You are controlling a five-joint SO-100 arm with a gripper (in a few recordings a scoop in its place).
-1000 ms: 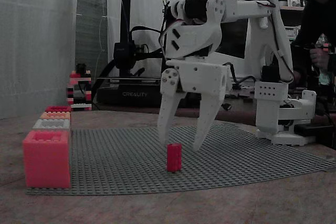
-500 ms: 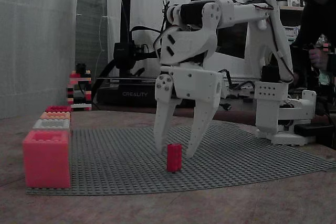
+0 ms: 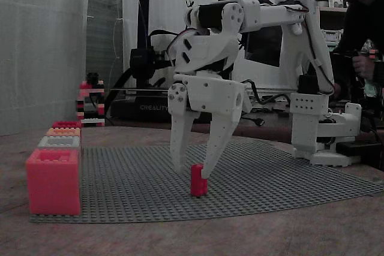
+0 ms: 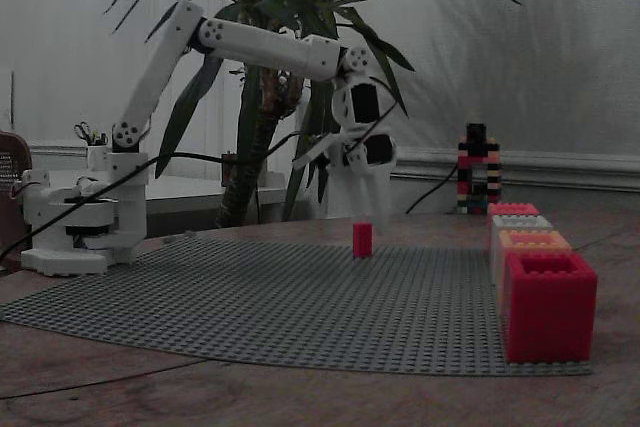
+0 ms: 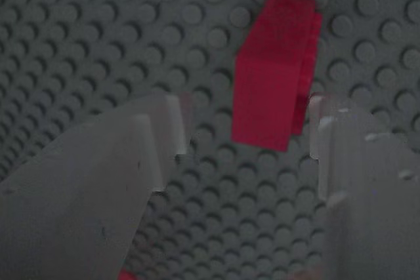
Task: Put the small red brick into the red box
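Small red brick stands upright on the grey studded baseplate, between the spread, released jaws of the gripper, ungrasped. Boxes line the baseplate's edge: the red box farthest back, then grey, orange and pink ones; their insides are mostly hidden.

One word can be read: "CREALITY", in pale capital letters on the dark base of the 3D printer that stands behind the grey studded baseplate in a fixed view. The lettering sits low on the front of the base, left of the white arm's end effector as that view shows it. Nothing else legible appears in either fixed view or in the wrist view.
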